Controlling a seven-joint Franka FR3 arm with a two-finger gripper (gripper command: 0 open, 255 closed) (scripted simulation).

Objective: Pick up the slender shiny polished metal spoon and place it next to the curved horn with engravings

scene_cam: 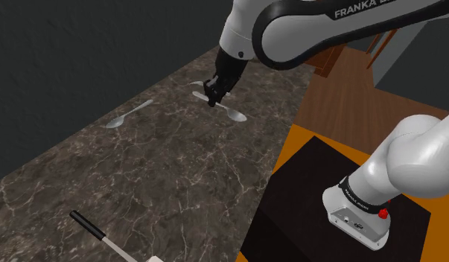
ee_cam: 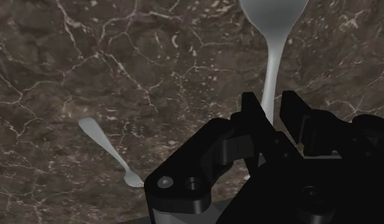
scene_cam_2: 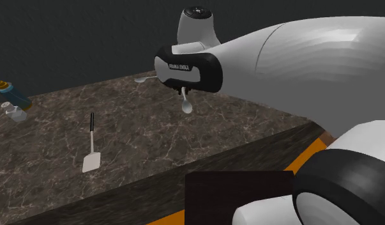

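The claw point(ee_cam: 270, 103) is open around the spoon point(ee_cam: 274, 28) at its handle, with the bowl sticking out past the fingertips. Whether it's off the counter point(scene_cam: 163, 171) at all, I can't tell. Either way, I'd call the reach done and the grab next: close, lift clear, then swing over. A second spoon point(scene_cam: 129, 114) lies well apart, and a spatula point(scene_cam_2: 90, 153) further along. Beyond that are two small things point(scene_cam_2: 12, 102) at the far end. The horn may be one, too small to say.

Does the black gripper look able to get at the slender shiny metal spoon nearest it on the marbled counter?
Probably yes: the black gripper sits at the handle of the spoon, bare marbled counter surrounds it, and the other spoon lies well apart.
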